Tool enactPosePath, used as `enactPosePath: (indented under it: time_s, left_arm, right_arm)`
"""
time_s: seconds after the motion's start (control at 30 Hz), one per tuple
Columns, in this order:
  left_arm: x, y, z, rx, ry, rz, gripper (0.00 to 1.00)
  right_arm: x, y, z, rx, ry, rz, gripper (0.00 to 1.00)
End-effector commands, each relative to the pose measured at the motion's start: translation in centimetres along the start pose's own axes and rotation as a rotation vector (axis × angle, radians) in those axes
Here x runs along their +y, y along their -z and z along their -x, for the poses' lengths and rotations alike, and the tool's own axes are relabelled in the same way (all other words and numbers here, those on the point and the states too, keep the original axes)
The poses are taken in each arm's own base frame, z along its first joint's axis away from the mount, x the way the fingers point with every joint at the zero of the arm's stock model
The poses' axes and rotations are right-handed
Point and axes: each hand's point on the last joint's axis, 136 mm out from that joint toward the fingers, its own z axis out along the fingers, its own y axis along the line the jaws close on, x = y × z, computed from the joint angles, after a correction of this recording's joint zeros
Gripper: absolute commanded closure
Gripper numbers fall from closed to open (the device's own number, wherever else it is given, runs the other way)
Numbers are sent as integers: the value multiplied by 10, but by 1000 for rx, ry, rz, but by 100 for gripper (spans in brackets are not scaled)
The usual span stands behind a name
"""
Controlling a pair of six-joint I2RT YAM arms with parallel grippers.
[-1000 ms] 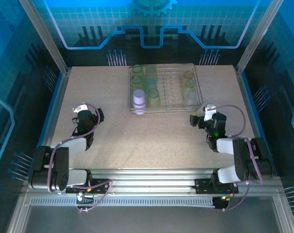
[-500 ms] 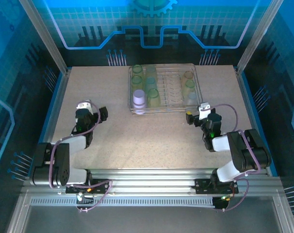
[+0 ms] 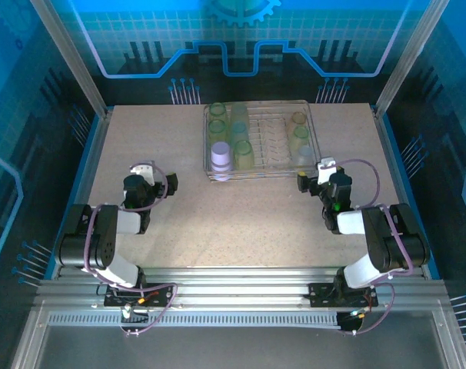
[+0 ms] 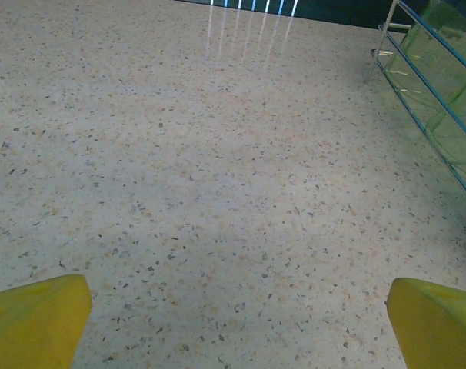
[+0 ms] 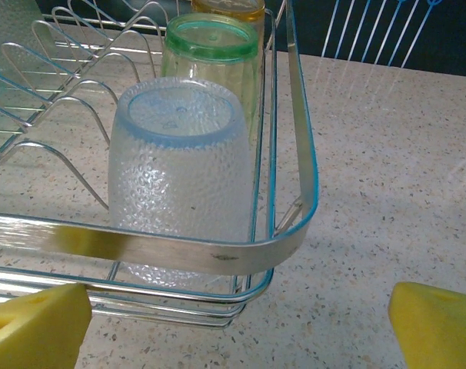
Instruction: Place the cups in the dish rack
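The cups all seem to be home: every one I can spot sits inside the dish rack, which stands at the far middle of the speckled table. On the rack's left side a pale lavender-white cup stands nearest the arms, with a cluster of yellow-green ones just beside and behind it. Along the right side three more line up front to back. The right wrist view shows that row well: a clear dimpled cup upside down against the rack's near corner, a green-rimmed cup behind it and a yellowish one further back. I count nine or so, though the translucent ones blur together from above. The right gripper hovers just outside the rack's near right corner, its yellow fingertips spread wide with nothing between them. The left gripper is low over bare table, well apart from the rack's left edge, its fingers equally splayed and empty. To my eye the loading looks finished, or very nearly so; what is left is probably just for the arms to pull back.
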Motion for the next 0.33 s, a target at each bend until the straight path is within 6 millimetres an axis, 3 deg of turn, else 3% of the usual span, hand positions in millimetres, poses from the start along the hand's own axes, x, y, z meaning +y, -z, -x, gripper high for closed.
enactPosePath:
  time_s: [0.0, 0.17, 0.3]
  left_arm:
    - [-7, -3, 20, -59, -59, 18, 1]
    - [-9, -4, 19, -55, -74, 20, 1]
    - [-9, -4, 19, -54, -74, 20, 1]
  right_arm:
    - [-6, -3, 7, -14, -17, -20, 0]
    - [-7, -3, 6, -10, -28, 2, 0]
    - [4, -2, 7, -19, 15, 35, 0]
